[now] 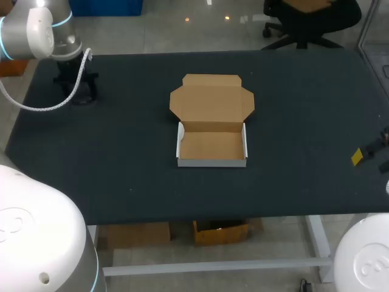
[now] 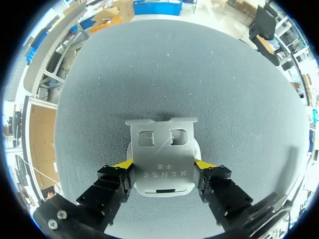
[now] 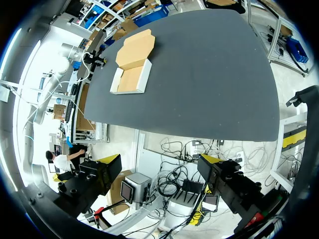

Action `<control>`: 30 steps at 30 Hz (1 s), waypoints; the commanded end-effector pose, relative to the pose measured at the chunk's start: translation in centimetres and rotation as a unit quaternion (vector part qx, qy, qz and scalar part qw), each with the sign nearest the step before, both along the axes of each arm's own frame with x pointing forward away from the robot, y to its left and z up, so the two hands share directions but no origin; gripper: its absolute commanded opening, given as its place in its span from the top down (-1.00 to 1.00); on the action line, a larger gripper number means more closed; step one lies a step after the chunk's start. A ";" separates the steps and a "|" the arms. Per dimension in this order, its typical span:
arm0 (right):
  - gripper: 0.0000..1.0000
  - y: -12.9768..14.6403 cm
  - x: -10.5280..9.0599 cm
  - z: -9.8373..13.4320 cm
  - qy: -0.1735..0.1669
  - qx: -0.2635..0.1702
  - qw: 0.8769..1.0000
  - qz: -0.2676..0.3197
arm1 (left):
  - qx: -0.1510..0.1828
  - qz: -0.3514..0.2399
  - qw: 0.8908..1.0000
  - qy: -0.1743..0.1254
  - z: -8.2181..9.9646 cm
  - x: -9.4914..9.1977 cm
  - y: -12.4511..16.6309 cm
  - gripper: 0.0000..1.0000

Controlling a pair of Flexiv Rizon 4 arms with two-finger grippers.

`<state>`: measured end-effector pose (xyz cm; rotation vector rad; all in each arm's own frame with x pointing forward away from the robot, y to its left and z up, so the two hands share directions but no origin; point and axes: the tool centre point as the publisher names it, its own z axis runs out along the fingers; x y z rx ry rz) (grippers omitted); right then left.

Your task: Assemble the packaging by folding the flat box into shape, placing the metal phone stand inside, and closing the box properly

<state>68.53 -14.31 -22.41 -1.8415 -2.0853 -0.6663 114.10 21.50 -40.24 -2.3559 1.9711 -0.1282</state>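
Left jaws grip stand (image 2: 162, 162), box (image 1: 211, 145) well apart.

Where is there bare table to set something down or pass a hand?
Bare table lies wide on both sides of the open box and along the near edge. Taken: the middle and the far left corner, where the left gripper holds the phone stand.

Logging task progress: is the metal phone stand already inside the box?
No, the head view shows the open box empty, while the metal phone stand sits between the left gripper's fingers.
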 end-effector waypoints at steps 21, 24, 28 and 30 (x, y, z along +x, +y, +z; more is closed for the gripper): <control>-1.00 -0.1 -0.1 0.1 0.000 0.001 1.000 0.000 | -0.005 -0.028 0.999 -0.022 2.4 -1.7 -0.6 1.00; -1.00 -0.4 0.2 0.0 -0.013 0.000 1.000 0.000 | -0.003 -0.037 0.999 -0.021 2.8 -2.3 -1.0 1.00; -1.00 -0.9 0.8 -0.4 -0.064 -0.014 0.998 0.019 | -0.002 -0.048 0.999 -0.017 3.4 -2.8 -1.5 1.00; -1.00 -1.2 1.0 -0.5 -0.090 -0.021 0.995 0.031 | -0.001 -0.056 0.998 -0.014 3.6 -3.1 -1.7 1.00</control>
